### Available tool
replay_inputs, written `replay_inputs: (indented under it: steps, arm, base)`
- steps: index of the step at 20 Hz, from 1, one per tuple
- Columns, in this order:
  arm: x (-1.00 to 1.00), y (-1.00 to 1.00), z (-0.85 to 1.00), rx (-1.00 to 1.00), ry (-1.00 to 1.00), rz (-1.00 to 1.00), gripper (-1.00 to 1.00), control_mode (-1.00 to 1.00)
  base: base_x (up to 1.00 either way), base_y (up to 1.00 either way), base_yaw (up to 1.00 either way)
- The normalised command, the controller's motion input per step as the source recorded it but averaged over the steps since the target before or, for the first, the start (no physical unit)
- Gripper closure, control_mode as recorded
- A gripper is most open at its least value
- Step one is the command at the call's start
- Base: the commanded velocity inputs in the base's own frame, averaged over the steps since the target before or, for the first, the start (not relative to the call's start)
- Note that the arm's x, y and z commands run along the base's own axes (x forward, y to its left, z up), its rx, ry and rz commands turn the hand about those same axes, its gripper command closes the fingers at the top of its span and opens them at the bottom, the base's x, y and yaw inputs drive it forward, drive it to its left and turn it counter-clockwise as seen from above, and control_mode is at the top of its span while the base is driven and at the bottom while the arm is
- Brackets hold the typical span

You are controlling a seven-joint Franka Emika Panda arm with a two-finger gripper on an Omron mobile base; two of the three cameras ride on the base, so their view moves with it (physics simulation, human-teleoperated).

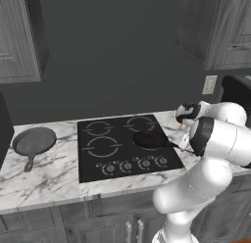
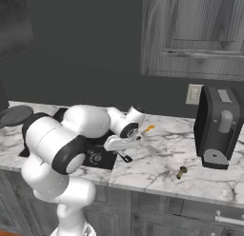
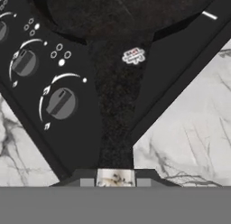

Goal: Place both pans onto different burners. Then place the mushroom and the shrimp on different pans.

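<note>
Black pan (image 1: pixel 149 139) sits on the cooktop's (image 1: pixel 117 161) right front burner, round matte body, thin handle (image 1: pixel 175 146) running out toward 4 o'clock over the glass edge. In the hand view that handle (image 3: pixel 118 105) is a speckled dark strip running from the pan bowl at 12 down to the finger tips at 6; gripper (image 3: pixel 116 178) sits right at its end, jaws narrowly spread, looks clamped on the handle tip, though contact is partly hidden.

Grey skillet (image 1: pixel 33 141) is off the cooktop, at 9 o'clock from it on the white veined marble counter (image 1: pixel 44 178), short straight handle pointing toward 6. Three burners (image 1: pixel 101 147) free: thin grey concentric rings on glossy black glass. Row of round knobs (image 1: pixel 135 164) along the front edge.

Shrimp (image 2: pixel 149 128), orange curved sliver, lies on the marble just past the wrist at 1 o'clock. Mushroom (image 2: pixel 181 172), small tan-olive lump, is near the counter front, at 7 o'clock from the dark boxy coffee machine (image 2: pixel 219 125).
</note>
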Motion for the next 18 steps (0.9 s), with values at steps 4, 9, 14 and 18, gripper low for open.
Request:
replay_inputs:
  steps: [4, 9, 14, 18]
  arm:
    - [0.30, 0.00, -0.31, 0.00, -0.01, 0.00, 1.00, -1.00]
    - [0.22, 0.00, -0.23, 0.00, 0.00, 0.00, 1.00, -1.00]
    - [0.01, -0.01, -0.06, 0.00, 0.00, 0.00, 1.00, -1.00]
    - [-0.19, 0.00, 0.00, 0.00, 0.00, 0.01, 1.00, -1.00]
  base:
    - [0.00, 0.00, 0.00]
    - [0.00, 0.00, 0.00]
    - [0.00, 0.00, 0.00]
    - [0.00, 0.00, 0.00]
